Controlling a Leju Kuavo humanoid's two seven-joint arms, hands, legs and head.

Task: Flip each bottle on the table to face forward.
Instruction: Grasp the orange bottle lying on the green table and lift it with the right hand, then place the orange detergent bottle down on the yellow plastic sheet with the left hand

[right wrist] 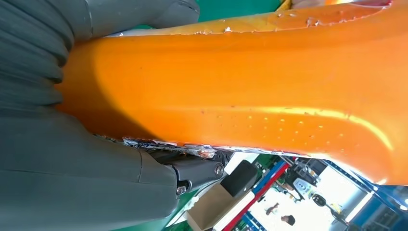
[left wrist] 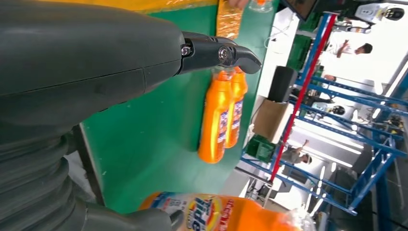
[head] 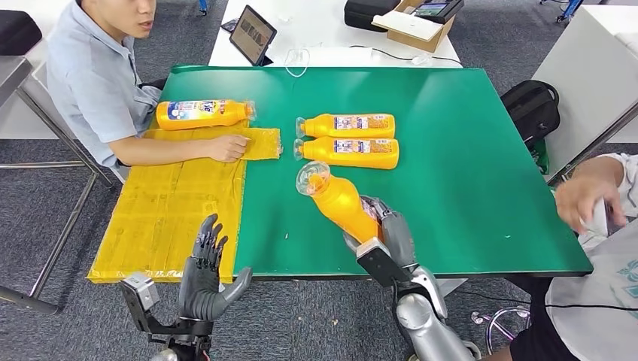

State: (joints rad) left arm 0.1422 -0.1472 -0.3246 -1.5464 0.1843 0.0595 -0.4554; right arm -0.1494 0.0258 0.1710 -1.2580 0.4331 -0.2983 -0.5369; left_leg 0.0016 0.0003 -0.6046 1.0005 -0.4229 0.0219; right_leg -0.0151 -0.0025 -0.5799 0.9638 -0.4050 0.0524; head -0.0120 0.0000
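1. My right hand [head: 384,229] grips the base end of an orange bottle [head: 342,201], fingers wrapped round its body. The bottle sits near the table's near edge, angled so its clear cap points toward 11 o'clock from the hand. Its plain orange side is up with only part of its label showing, so I judge I'm holding it to roll it label-up.

2. My left hand [head: 205,274] hovers off the near-left corner of the green table [head: 481,150], fingers spread and pointing up, holding nothing. I read it as moving to take the bottle from my right hand.

3. Two more bottles, the far one [head: 347,125] and the near one [head: 347,152], lie side by side at 12 o'clock from the held bottle, labels up, caps toward 9 o'clock. They look already done.

4. A fourth bottle [head: 203,113] lies at 10 o'clock, label up, at the far edge of the yellow mat [head: 165,210]. A seated person's hand [head: 228,147] rests on the mat just beside it; I judge they are feeding bottles in.

5. The right wrist view shows what the head view cannot: torn label edges where the bottle meets my palm, so the label probably faces sideways.

6. The left wrist view shows the paired bottles' labels from the side, and a printed bottle at the frame edge.
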